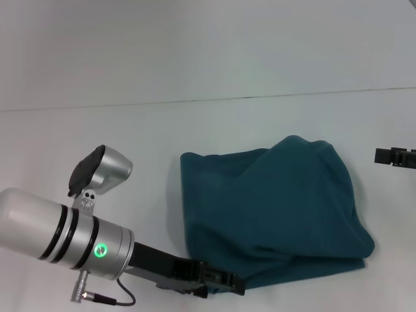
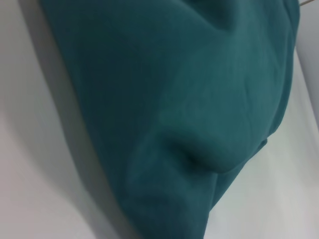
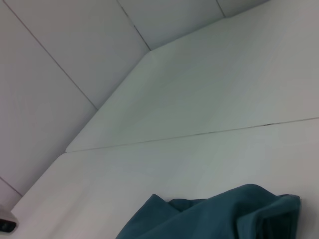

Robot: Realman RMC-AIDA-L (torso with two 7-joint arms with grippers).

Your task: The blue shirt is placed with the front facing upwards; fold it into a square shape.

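Folded shirt (image 1: 273,211) lying right of centre on the table (image 1: 195,58), left gripper (image 1: 224,284) at its lower-left hem, right gripper (image 1: 395,156) apart at right edge; finger states indiscernible.

My head camera looks forward and down over the counter (image 1: 195,58), from well back. My left wrist camera sits very close, its view filled by the blue shirt (image 2: 174,99). My right wrist camera looks low across the counter from farther off. All three share the shirt.
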